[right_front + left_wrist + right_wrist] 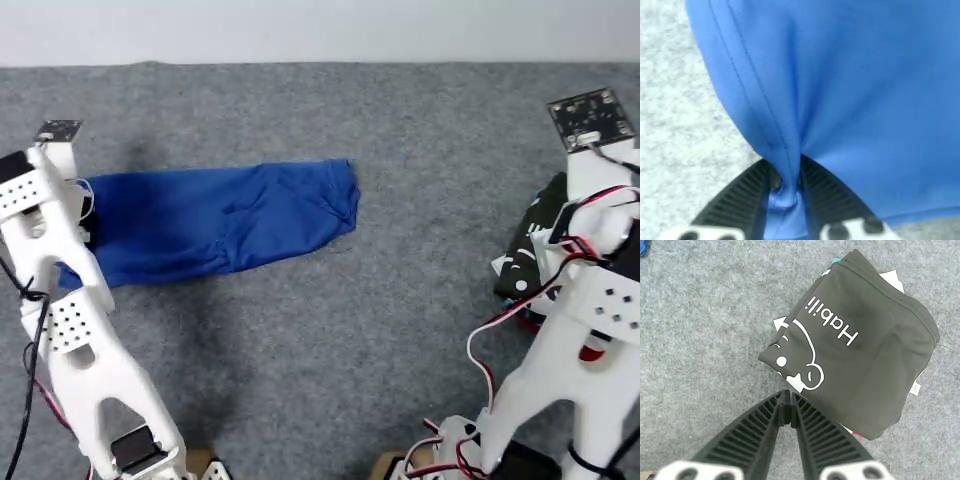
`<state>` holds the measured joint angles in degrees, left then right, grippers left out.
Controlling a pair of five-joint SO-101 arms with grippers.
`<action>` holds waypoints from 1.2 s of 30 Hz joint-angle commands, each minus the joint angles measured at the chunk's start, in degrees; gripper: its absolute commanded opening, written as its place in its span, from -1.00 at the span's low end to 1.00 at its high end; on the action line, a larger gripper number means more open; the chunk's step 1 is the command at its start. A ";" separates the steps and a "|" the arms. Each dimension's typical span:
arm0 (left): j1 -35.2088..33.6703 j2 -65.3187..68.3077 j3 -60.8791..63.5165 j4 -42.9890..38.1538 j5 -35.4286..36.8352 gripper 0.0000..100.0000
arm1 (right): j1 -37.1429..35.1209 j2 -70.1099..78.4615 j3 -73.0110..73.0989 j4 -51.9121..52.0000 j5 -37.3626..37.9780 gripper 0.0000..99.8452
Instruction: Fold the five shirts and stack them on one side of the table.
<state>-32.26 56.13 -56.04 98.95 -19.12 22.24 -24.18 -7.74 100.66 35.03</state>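
Note:
A blue shirt (215, 222) lies folded lengthwise on the grey table, stretching from the left side toward the middle. My left gripper (786, 187) is shut on the blue shirt (840, 90) at its left end, a pinch of hem caught between the black fingers (747, 192). At the right edge sits a stack of folded shirts (528, 250) with a dark olive printed shirt (855, 355) on top. My right gripper (789, 407) hovers just beside that stack, shut with nothing between its fingers.
The grey carpet-like table (400, 330) has free room in the middle and front. A white wall strip runs along the back. Red and black cables (490, 350) hang by the right arm.

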 commanded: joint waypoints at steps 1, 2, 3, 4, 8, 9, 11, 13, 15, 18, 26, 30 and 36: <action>2.55 -8.35 1.10 1.67 -0.44 -0.99 | 0.48 -1.98 -3.08 1.80 0.00 -0.98; 3.96 -10.37 2.24 1.67 -0.44 -0.99 | 0.48 -1.98 -3.08 1.80 0.00 -0.98; 5.54 -12.57 3.82 1.67 -0.35 -0.99 | 0.48 -1.98 -3.08 1.80 0.00 -0.98; 7.38 -15.03 5.67 1.67 -0.35 -0.99 | 0.48 -1.98 -3.08 1.80 0.00 -0.98; 15.74 -25.14 13.67 1.67 1.49 -0.99 | 0.48 -1.98 -2.99 1.80 0.00 -0.98; 18.02 -27.25 15.25 1.67 2.29 -0.99 | 0.48 -1.98 -2.90 1.80 0.00 -0.98; 22.77 -30.33 17.63 1.67 4.04 -0.99 | 0.48 -1.89 -2.81 1.80 0.00 -0.98; 27.25 -31.91 18.24 1.67 6.68 -0.99 | 0.48 -1.71 -2.81 1.80 0.00 -0.98; 31.56 -32.00 18.07 1.49 9.14 -0.99 | 0.48 -1.54 -2.81 1.80 0.00 -0.98; 37.36 -31.82 18.42 0.53 11.60 -0.99 | 0.48 -1.45 -2.81 1.80 0.00 -0.98; 45.01 -25.14 15.52 -5.80 17.41 -0.99 | 0.57 -1.45 -2.73 1.89 0.00 -0.98; 46.42 -16.97 6.64 -5.36 19.08 -0.99 | 0.66 -1.45 -2.73 1.89 0.00 -0.98; 49.14 -5.80 -9.89 -1.41 19.87 -0.99 | 0.48 -1.45 -2.73 1.89 0.00 -0.98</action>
<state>14.86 47.96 -57.54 95.52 0.13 22.24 -24.18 -7.74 100.66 35.03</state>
